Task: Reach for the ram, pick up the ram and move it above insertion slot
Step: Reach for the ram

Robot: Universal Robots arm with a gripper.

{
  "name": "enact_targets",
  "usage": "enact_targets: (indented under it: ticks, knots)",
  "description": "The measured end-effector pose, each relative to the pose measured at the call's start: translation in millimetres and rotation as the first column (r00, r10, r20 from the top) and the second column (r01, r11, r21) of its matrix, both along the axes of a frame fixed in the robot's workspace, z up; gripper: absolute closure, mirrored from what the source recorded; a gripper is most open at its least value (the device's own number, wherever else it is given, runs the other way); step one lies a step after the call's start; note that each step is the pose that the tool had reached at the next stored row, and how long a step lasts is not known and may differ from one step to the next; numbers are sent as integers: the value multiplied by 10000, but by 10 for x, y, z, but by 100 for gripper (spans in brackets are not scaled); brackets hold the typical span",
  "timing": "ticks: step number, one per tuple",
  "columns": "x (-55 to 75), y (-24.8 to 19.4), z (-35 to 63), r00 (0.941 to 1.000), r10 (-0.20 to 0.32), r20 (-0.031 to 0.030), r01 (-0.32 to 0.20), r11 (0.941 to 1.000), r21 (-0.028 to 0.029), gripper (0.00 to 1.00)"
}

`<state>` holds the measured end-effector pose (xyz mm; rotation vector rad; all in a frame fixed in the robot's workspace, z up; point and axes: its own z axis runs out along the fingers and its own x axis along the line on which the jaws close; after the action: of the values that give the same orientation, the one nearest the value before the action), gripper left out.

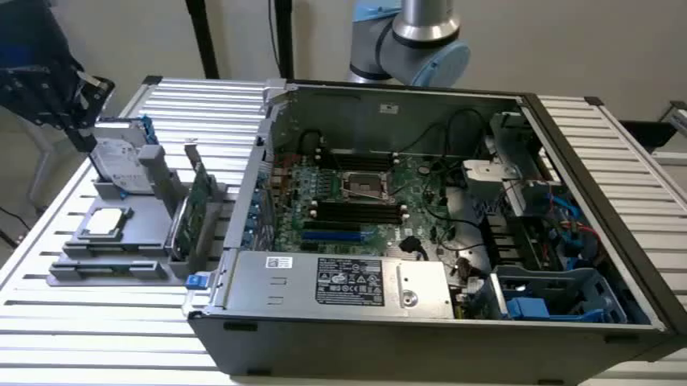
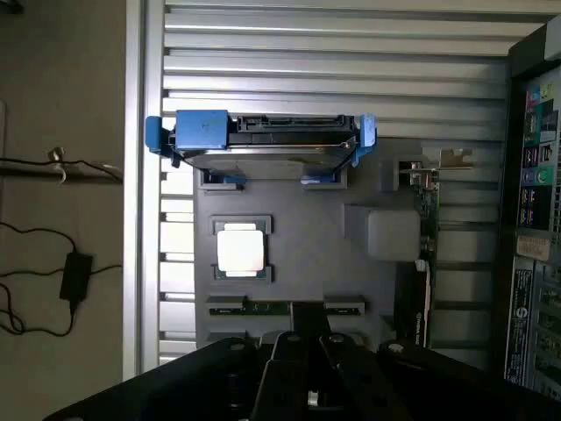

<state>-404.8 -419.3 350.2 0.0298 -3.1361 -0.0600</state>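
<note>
Claw (image 2: 308, 338) pressed together above the grey tray (image 2: 307, 237); the ram (image 2: 254, 308) lies in the tray's slot, ungripped.

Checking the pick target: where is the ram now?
The ram sits slotted in the grey tray beside the CPU, just ahead of the tool; that tray stands to the exterior view's left of the computer case.

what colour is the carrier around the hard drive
Blue. The carrier shows best in the wrist view.
</note>
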Motion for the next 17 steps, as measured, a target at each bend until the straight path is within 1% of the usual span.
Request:
enact_targets:
  ticks: [6,12,15,17]
  knots:
    - [0,0,0,10000,0,-17,0,10000,0,89]
    - [0,-1,0,10000,0,-18,0,10000,0,89]
    - [0,-29,0,10000,0,-18,0,10000,0,89]
    - [0,-77,1,10000,0,-19,0,10000,-1,89]
